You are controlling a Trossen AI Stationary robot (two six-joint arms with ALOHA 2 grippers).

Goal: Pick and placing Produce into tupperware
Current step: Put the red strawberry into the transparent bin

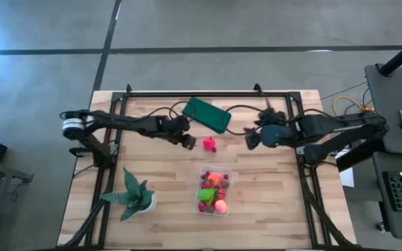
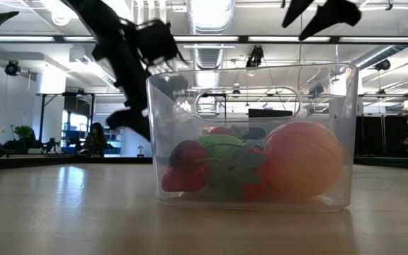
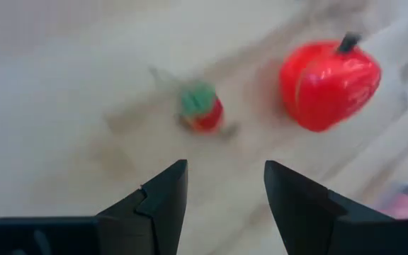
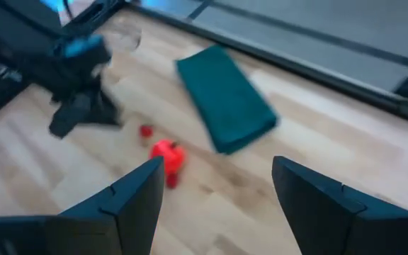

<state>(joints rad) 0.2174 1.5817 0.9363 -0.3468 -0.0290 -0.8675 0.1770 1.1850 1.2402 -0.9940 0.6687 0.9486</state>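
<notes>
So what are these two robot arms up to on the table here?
They are sorting toy produce into a clear tupperware box, which already holds several pieces. The left tool hangs open and empty just above the table, facing a small red berry and a bigger red piece that both lie loose on the wood. The right tool is open and empty too, held off to the side, beyond a flat dark green rectangle. A potted plant stands apart from all this.
</notes>
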